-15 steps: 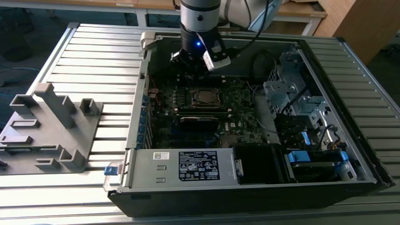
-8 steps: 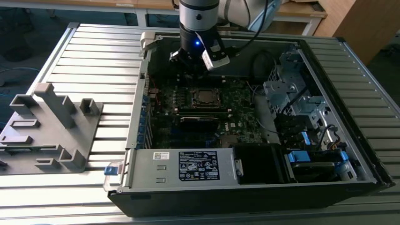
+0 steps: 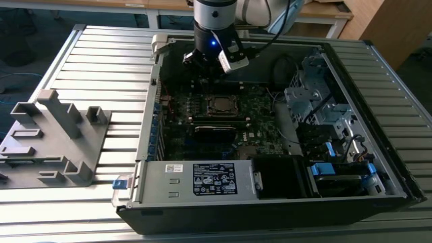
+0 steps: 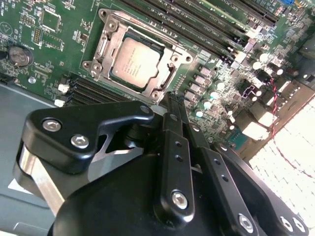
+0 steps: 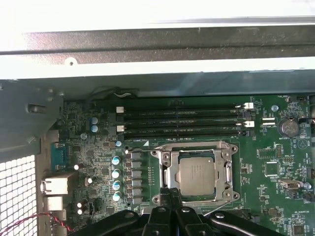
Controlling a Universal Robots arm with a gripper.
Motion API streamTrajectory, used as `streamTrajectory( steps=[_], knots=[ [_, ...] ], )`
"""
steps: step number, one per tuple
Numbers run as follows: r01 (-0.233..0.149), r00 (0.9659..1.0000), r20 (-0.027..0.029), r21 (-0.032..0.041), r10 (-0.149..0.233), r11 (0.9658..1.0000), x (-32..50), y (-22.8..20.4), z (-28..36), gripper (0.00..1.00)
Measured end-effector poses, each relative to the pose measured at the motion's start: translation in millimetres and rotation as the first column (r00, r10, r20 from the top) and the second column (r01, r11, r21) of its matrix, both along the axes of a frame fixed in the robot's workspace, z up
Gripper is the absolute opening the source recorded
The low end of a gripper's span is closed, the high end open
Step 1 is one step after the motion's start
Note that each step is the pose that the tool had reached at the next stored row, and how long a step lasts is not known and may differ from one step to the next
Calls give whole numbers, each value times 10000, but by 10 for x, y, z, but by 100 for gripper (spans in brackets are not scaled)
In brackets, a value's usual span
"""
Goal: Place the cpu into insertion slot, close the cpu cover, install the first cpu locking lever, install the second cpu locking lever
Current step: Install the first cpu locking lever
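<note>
The cpu (image 5: 197, 173) – a flat square of dull grey-bronze metal – sat in the silver-rimmed insertion slot (image 5: 166, 169) on the green circuit board (image 5: 261, 142), just beyond the black gripper (image 5: 171, 191), pinched together and empty.

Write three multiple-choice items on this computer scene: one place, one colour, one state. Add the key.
1. Where is the small square cpu with the dull grey metal top? A seated in the square silver-rimmed insertion slot; B beside that slot; C far from it.
2. What colour is the circuit board around it? A blue; B green; C red.
3. How does the thin silver metal cpu cover lie? A flat over the cpu; B standing upright; C taken off.
Key: 1 A, the chip sits inside the socket; 2 B, green shows around it; 3 A, the frame rests on the chip's edges.
</note>
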State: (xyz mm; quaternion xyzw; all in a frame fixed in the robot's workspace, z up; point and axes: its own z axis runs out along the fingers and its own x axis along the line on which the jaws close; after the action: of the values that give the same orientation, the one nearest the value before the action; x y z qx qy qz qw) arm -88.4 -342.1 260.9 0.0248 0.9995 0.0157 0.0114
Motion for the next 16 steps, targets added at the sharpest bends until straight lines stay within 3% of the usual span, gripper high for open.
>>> streamTrajectory(
  steps=[5,13,16],
  knots=[
    [1,10000,-3,-5,-1,10000,-14,-1,3,11],
    [1,10000,-2,-2,-1,10000,-208,0,-4,11],
    [0,10000,-1,-2,0,10000,-234,0,-5,11]
  ],
)
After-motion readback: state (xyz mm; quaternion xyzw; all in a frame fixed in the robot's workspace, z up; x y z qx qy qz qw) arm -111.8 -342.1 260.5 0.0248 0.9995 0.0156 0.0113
